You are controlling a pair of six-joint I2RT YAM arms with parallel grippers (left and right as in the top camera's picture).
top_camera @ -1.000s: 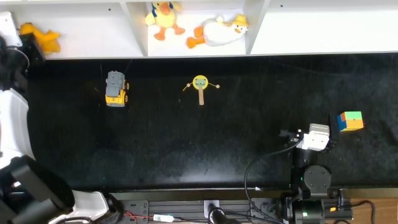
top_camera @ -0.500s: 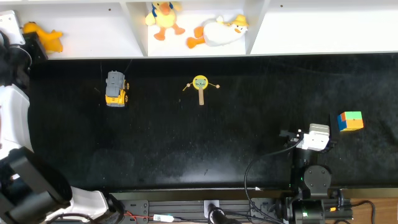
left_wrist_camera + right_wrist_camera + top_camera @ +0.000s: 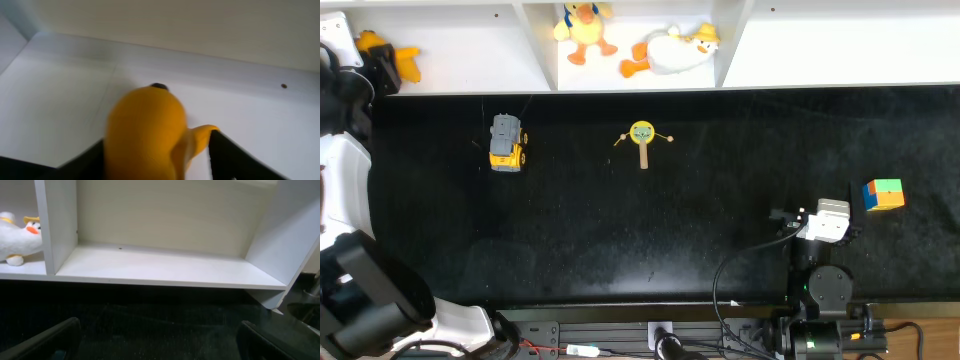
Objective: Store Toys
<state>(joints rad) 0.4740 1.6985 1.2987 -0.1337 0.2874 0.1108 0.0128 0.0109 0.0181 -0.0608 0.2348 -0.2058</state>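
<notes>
left hand (image 3: pixel 159 152): it is up in the left box of the white shelf (image 3: pixel 820 55). Its two fingers are opening around the orange plush toy (image 3: pixel 145 127), one finger on each side.
orange plush toy: it is in the left box of the shelf, between the opening fingers of the left hand. The back wall of the box is just behind it. I cannot tell if it sits on the shelf floor or hangs a bit above it.
right hand (image 3: pixel 159 325): it is well above the black desk (image 3: pixel 720 200), on the right side, and faces the right box of the shelf. Its fingers are wide apart, with the desk showing between them.
yellow duck (image 3: pixel 583 28): a plush one, in the middle box of the shelf, on the left side of that box.
white duck (image 3: pixel 670 50): a plush one with an orange beak and orange feet. It lies in the middle box, just beside the yellow duck.
toy truck (image 3: pixel 506 142): grey and yellow, on the desk in front of the left box, well apart from both hands.
rattle drum (image 3: pixel 642 140): a small round yellow and green toy with a stick handle. It lies on the desk in front of the middle box, well apart from the toy truck.
colour cube (image 3: pixel 883 194): on the right part of the desk, near the right hand but not touching it.
</notes>
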